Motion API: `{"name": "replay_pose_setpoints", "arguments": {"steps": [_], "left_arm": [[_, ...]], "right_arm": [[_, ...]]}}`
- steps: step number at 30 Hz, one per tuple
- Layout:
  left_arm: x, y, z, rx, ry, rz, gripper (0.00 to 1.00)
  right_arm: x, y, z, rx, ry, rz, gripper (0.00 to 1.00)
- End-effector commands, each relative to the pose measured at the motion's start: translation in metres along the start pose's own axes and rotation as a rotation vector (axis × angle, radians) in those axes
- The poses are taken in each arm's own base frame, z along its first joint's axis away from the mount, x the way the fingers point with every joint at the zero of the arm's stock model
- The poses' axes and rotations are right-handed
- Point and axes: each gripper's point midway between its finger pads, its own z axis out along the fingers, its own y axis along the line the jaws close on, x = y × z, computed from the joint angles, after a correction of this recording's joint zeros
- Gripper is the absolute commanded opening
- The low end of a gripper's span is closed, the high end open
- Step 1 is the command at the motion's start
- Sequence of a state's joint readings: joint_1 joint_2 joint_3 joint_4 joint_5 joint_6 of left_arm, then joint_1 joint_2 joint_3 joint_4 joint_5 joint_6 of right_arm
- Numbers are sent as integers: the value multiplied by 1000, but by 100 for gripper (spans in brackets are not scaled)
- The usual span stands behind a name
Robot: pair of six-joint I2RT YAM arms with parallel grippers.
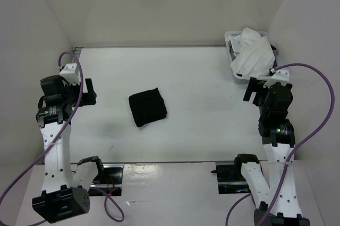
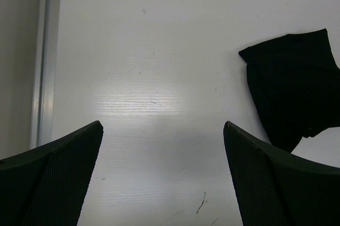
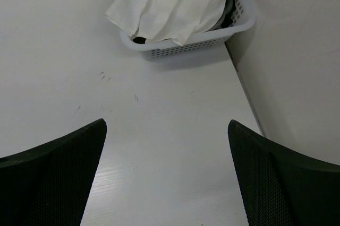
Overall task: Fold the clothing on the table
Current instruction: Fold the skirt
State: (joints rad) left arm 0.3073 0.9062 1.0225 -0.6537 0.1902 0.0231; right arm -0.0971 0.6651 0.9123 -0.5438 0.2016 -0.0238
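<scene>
White tabletop (image 1: 202,77) fills the scene, with a plastic basket (image 1: 232,39) of white cloth (image 1: 252,51) at its far right corner. Near the middle lies the black clothing (image 1: 147,107), a compact, slightly skewed rectangle that looks already folded. Left gripper (image 1: 89,92) and right gripper (image 1: 254,89) hang well apart from it, fingers spread and empty. Folding seems finished; at most, squaring its edges is left to do.

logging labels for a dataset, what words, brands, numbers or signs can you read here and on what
None can be read.
The clothing is plain black, no print.
The white cloth and its basket show no lettering.
The table carries only faint scuff marks, not writing.
</scene>
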Motion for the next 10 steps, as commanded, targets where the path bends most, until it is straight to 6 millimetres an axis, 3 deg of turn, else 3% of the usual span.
{"name": "replay_pose_setpoints", "arguments": {"steps": [1, 10], "left_arm": [[-7, -2, -5, 15, -33, 14, 100], [-7, -3, -5, 24, -34, 23, 100]], "right_arm": [[-15, -1, -6, -5, -42, 2, 99], [-8, 5, -1, -38, -11, -24, 99]]}}
